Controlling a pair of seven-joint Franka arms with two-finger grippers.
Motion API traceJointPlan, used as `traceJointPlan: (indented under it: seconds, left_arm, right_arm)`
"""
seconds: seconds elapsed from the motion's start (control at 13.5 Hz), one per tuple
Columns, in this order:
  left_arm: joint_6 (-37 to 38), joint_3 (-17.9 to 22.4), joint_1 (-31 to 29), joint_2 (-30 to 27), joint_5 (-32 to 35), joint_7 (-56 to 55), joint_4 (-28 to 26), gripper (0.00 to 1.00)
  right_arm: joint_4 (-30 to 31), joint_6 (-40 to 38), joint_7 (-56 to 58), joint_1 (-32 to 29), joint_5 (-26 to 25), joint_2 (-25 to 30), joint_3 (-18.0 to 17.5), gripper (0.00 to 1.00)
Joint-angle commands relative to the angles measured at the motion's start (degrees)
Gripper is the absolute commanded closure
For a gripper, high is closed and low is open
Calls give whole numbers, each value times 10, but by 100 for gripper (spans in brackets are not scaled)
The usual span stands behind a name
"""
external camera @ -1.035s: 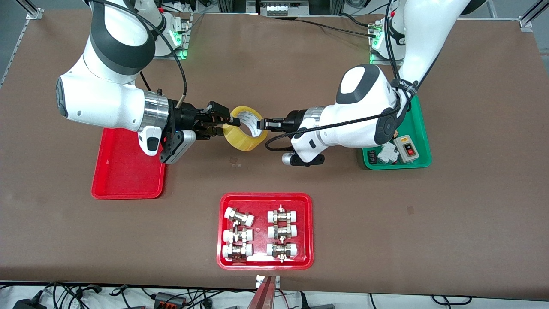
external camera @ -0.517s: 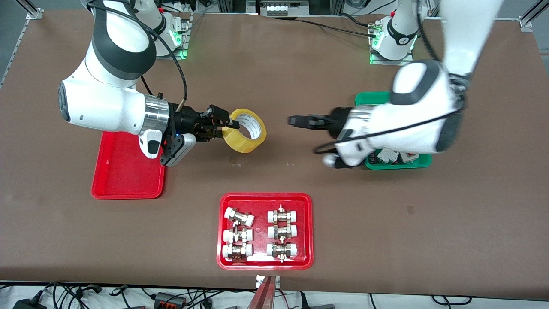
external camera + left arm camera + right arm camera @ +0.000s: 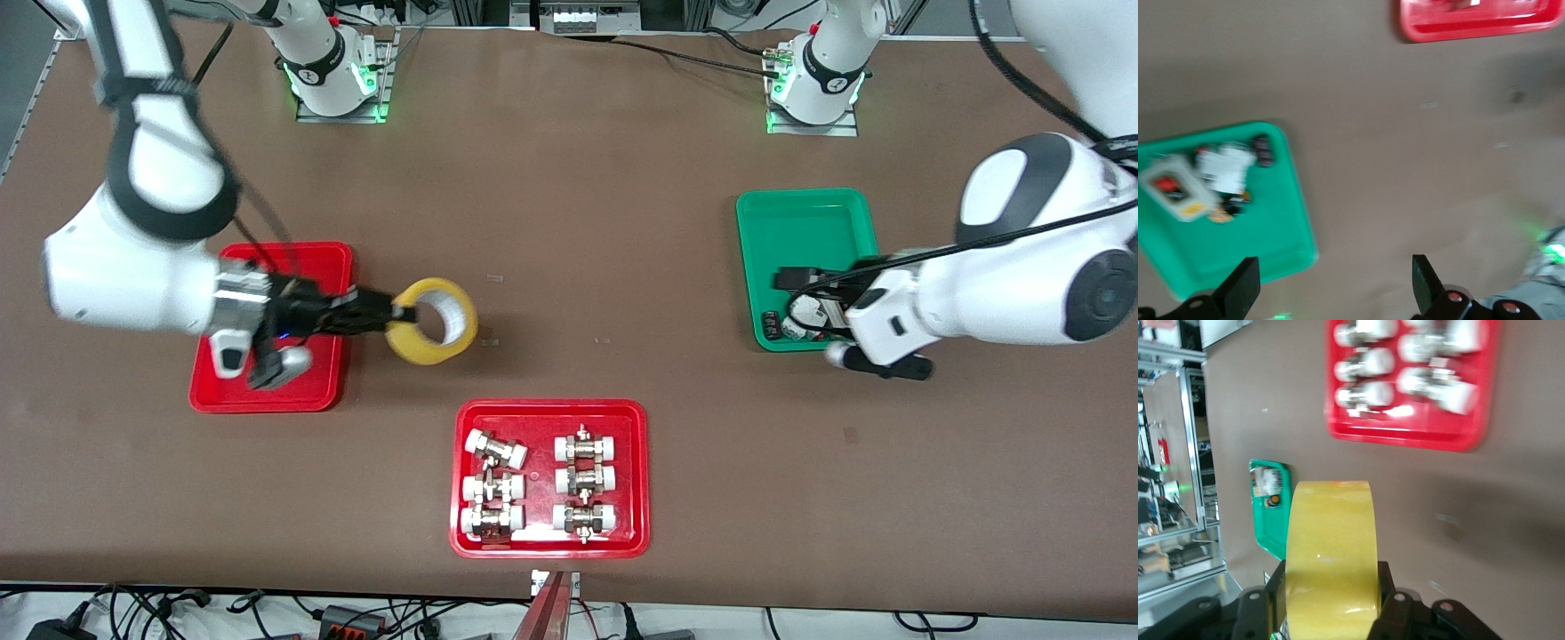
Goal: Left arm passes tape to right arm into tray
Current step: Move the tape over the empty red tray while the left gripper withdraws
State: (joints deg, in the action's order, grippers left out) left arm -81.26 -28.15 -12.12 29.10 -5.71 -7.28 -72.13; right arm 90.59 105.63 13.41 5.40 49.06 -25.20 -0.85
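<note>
The tape (image 3: 411,343), a yellow roll with a white core, hangs upright over bare table just beside the plain red tray (image 3: 307,262). My right gripper (image 3: 400,313) is shut across its width, one finger on each flat side. From the right wrist the tape (image 3: 1331,540) fills the space between the black fingers (image 3: 1386,583). My left gripper (image 3: 787,281) is open and holds nothing, and it is over the green tray's (image 3: 800,227) edge. In the left wrist view my left gripper (image 3: 1331,290) has its fingers (image 3: 1239,292) wide apart over the table and the green tray (image 3: 1265,233).
A second red tray (image 3: 551,410) with several white-capped metal fittings lies nearer the front camera, mid-table. The green tray holds a switch box and small parts (image 3: 1218,170) at its nearer end. Both arm bases stand along the table's edge farthest from the camera.
My left gripper let go of the tape, opened, and drew back to the green tray. My right arm kept hold and swung the tape toward the plain red tray.
</note>
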Motion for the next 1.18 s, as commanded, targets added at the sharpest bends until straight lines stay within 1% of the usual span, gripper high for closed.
traceJointPlan:
  seconds: [0.0,0.07,0.15,0.22,0.3,0.37,0.44,0.52,0.59,0.67,0.74,0.89,0.96,1.11]
  left_arm:
    - [-2,-3,-40,-70,39,78,-65,0]
    - [-1,-1,-46,-82,40,97,-67,0]
    - [-2,5,-45,-109,40,112,-81,0]
    - [-3,17,-34,-154,42,113,-113,0]
    - [-2,51,-1,-194,45,113,-135,0]
    - [0,97,36,-216,45,113,-148,0]
    - [-1,129,66,-245,45,113,-163,0]
    - [-4,139,81,-269,45,113,-183,0]
    - [-9,165,102,-292,45,113,-200,0]
    - [-14,206,138,-304,45,116,-213,0]
    - [-14,233,151,-304,45,118,-210,0]
    - [-16,237,144,-298,40,108,-198,0]
    - [-23,237,128,-287,38,111,-185,0]
    - [-34,234,100,-280,37,117,-167,0]
  right_arm:
    - [-9,-51,6,-96,-15,-34,-11,61]
    - [-9,-62,6,-123,-39,-43,-12,61]
    - [-9,-72,5,-144,-49,-55,-11,61]
    - [-9,-81,7,-167,-51,-65,-11,61]
    - [-8,-84,8,-188,-55,-79,-11,59]
    - [-8,-89,9,-204,-65,-92,-11,59]
    - [-8,-105,21,-218,-75,-103,-11,59]
    - [-8,-115,41,-231,-82,-114,-11,59]
    - [-5,-119,57,-239,-87,-121,-11,58]
    - [-4,-131,66,-248,-88,-130,-11,58]
    - [-3,-147,74,-253,-88,-136,-11,57]
    - [-3,-150,99,-260,-96,-152,-11,57]
    - [-5,-150,123,-265,-100,-163,-11,56]
    - [-5,-148,135,-271,-101,-171,-11,56]
